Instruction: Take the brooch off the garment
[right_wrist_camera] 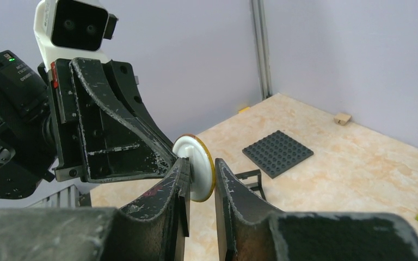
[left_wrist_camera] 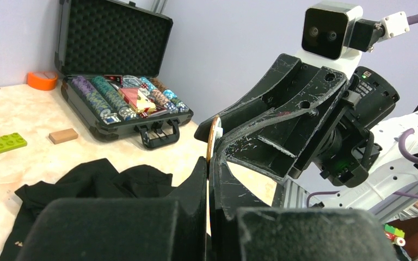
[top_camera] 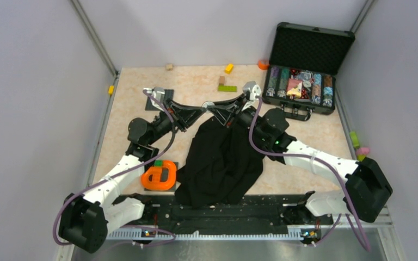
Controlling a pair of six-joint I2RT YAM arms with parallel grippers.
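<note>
Listing first the brooch point(right_wrist_camera: 195, 166): a white disc with a gilt rim, held in the air between the two arms, clear of the table and, as far as we can see, with no cloth about it. Right gripper point(top_camera: 216, 108): clamped on the disc, one finger to each face, which we judge to be a brief hold, soon to be let go. Left gripper point(right_wrist_camera: 170, 158): clenched tight, its tips meeting the rim from the opposite side (whether they nip a clasp or merely press there we cannot tell); we read this as a counter-hold. Garment point(top_camera: 220, 157): black, crumpled in a heap on the table below and nearer the arm bases, held by neither claw; by our reckoning the removal is all but made. Table point(top_camera: 196, 79): pale marbled top, carrying an open black case point(top_camera: 311, 51) of stacked chips point(top_camera: 299, 87) at the far right, a green studded plate point(top_camera: 227, 87), a dark studded plate point(right_wrist_camera: 277, 153), a yellow block point(top_camera: 229, 68) and an orange plastic piece point(top_camera: 160, 175) beside the garment. Room: plain lilac-grey walls point(top_camera: 212, 27) on three sides.
</note>
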